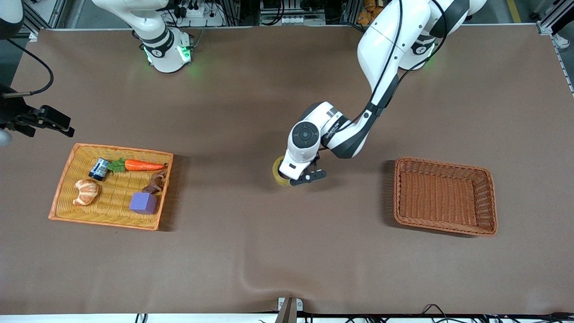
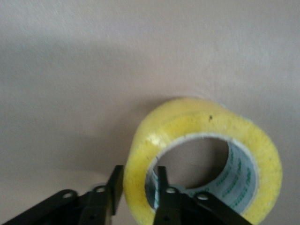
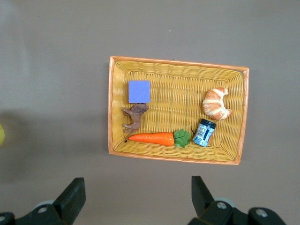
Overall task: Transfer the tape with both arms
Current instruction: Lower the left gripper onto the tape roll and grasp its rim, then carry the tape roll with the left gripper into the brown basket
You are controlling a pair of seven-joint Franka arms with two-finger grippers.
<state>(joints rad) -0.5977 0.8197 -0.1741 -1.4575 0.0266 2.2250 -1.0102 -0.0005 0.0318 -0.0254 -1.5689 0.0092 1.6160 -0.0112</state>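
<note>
Tape (image 1: 280, 176) sits on the brown counter (image 1: 287, 251) about midway between the two baskets, right under the left claw (image 1: 306, 176), which has reached down to it from the left arm (image 1: 381, 58). Bare counter lies all around the roll, with wide room toward the brown basket (image 1: 445, 196) at the left arm's end and toward the yellow basket (image 1: 111, 185) at the right arm's end. The yellow basket holds a carrot (image 1: 142, 165), a croissant (image 1: 86, 191), a small can (image 1: 99, 168), a purple cube (image 1: 144, 202) and a brown figure (image 1: 155, 183). The right claw (image 1: 54, 122) waits up in the air over the counter edge just beside the yellow basket.

In the left wrist view the tape (image 2: 206, 164) is a thick, translucent yellow ring with a pale inner core printed in green. The left claw (image 2: 137, 192) is clenched on its wall, one finger inside the core and one outside.

In the right wrist view the right claw (image 3: 136, 199) hangs released, fingers wide apart, above the yellow basket (image 3: 178, 63). A sliver of the tape (image 3: 1, 134) shows at the picture's border.
</note>
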